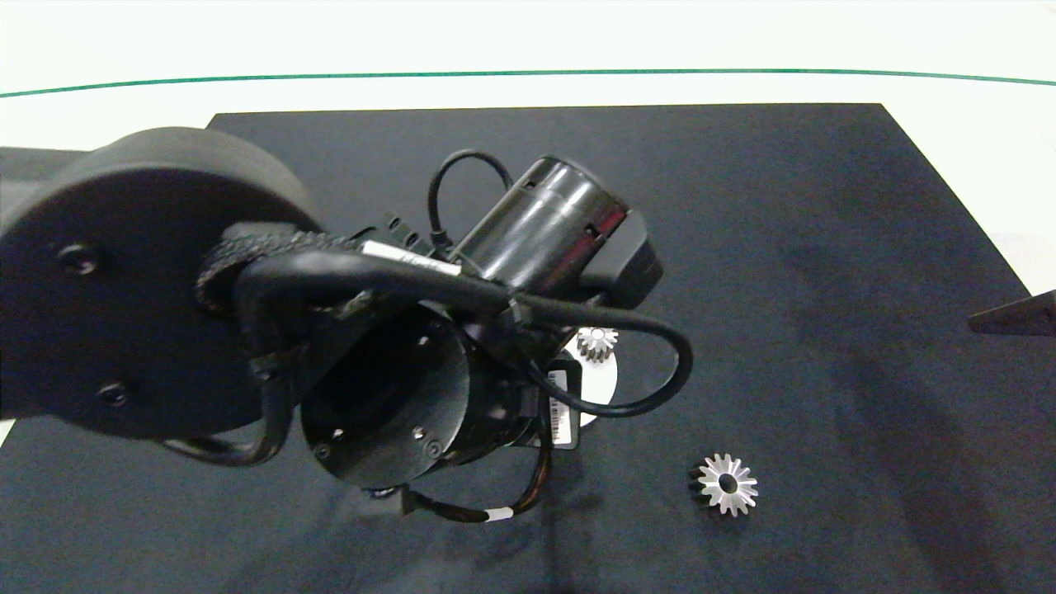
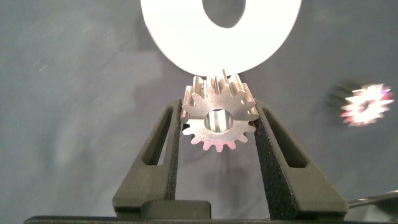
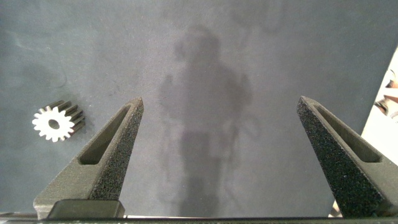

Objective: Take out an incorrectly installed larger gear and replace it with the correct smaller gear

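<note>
I'm gripping the smaller gear (image 2: pixel 219 119) in the left gripper (image 2: pixel 217 127), just short of the white disc (image 2: pixel 186 37). I'm keeping it level and lining its bore up before lowering. The larger gear (image 1: pixel 727 484) is lying off on the mat (image 1: pixel 825 247). The right gripper (image 3: pixel 221 146) is moving, fingers spread. In the head view the arm is hiding the grasp; only the left wrist view is showing it.

A mat (image 1: pixel 784 247) is spread over the bench (image 1: pixel 949 91). Near the mat's middle a flat disc (image 1: pixel 601 388) is laid, largely covered from above by the left arm (image 1: pixel 330 330), which comes in from the left. A small gear (image 1: pixel 597 342) is seen at the disc's far edge. The smaller gear (image 2: pixel 219 118) is clamped between the jaws of the left gripper (image 2: pixel 217 127), just beside the disc's rim. The larger gear (image 1: pixel 727 484) is set on the mat, nearer the front and to the right of the disc, well apart from it. The right gripper (image 3: pixel 217 124) is held over bare mat at the right edge, its jaws spread wide, with the larger gear lying beside it.
</note>
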